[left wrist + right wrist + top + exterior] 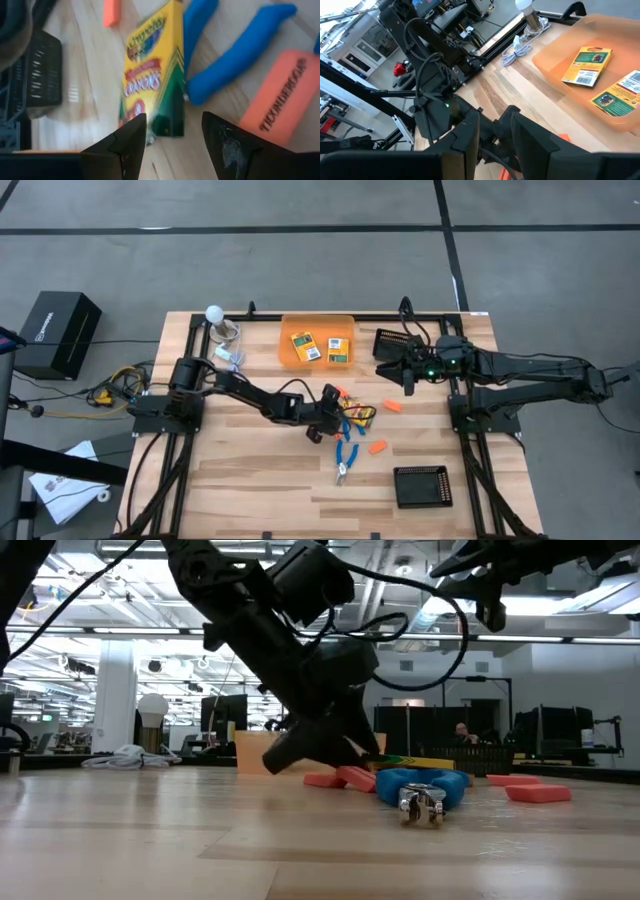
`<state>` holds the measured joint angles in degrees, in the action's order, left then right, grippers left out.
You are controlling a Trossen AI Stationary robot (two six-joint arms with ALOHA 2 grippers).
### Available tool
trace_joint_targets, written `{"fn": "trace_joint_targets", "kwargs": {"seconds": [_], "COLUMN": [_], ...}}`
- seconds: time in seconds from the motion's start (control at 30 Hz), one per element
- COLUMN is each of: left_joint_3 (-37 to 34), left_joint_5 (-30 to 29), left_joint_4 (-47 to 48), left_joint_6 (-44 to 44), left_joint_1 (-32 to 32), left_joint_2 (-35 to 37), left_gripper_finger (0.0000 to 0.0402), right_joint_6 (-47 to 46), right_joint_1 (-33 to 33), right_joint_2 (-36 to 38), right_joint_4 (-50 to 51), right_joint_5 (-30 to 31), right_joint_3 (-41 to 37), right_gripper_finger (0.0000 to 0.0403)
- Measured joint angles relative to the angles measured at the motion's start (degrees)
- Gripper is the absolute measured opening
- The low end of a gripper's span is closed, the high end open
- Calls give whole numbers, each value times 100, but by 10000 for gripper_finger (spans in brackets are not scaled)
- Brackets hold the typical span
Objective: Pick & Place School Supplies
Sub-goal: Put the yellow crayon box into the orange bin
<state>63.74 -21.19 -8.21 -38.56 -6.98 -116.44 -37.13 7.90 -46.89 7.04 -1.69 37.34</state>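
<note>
Two arms: left gripper (172, 137), jaws apart, straddles flat yellow-and-green crayon box (152, 75) on wooden desk (250, 470); right gripper (408, 368) raised, jaw state unclear.

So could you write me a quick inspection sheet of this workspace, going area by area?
Surface: wooden table, pale planks.
Job's things: two crayon boxes lying in the orange bin; another crayon box on the table in front of the left claw; blue-handled pliers and orange erasers mid-table.
Clutter: two black trays, one at the near right, one at the far right; a lamp bulb at the far left corner.
Grippers: left claw open, low over the crayon box; right claw raised beside the bin, holding nothing seen.
Cables: bundles off the table's left edge.
Surroundings: black case on the floor; a person far behind.
</note>
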Motion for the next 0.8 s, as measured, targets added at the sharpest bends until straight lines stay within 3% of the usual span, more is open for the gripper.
{"fn": "trace_joint_targets", "kwargs": {"seconds": [0.27,0.37,0.53,0.8], "left_joint_3": [0,55,369,1084], "left_joint_5": [-320,-600,-690,-541], "left_joint_4": [-211,-298,-254,-132], "left_joint_6": [23,-20,-20,-449], "left_joint_1": [100,219,402,378], "left_joint_2": [-168,-171,-108,202], "left_gripper_finger": [169,128,24,19], "right_joint_6": [24,24,18,7], "right_joint_1": [4,4,4,13], "right_joint_2": [0,0,0,0], "right_joint_4": [18,18,18,-76], "right_joint_5": [0,0,0,3], "right_joint_3": [0,0,0,0], "right_gripper_finger": [107,107,107,107]}}
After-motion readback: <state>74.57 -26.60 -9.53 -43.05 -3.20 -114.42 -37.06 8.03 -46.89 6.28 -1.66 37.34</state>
